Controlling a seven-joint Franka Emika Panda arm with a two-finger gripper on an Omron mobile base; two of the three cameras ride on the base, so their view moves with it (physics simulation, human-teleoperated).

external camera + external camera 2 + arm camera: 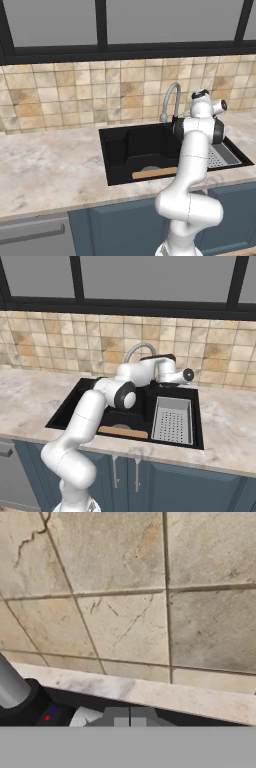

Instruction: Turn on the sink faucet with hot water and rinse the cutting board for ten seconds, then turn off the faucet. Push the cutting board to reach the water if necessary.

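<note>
The silver gooseneck sink faucet (170, 98) (138, 348) rises behind the black sink (135, 145) (67, 413). The light-brown cutting board (154, 173) (122, 432) lies flat in the basin along its front wall. My arm reaches over the basin to the back rim, just right of the tap. In the hand view my gripper (129, 718) is shut with nothing in it and faces the tiled wall. There the faucet's grey stem (10, 687) and dark base (39, 711) sit at the lower left, close beside the fingers. The water is out of view.
A grey perforated drain tray (223, 156) (172, 421) fills the right part of the sink. Marble counter (50, 170) (225, 406) spreads on both sides. A beige tile backsplash (125, 612) stands close behind the tap, with dark-framed windows above.
</note>
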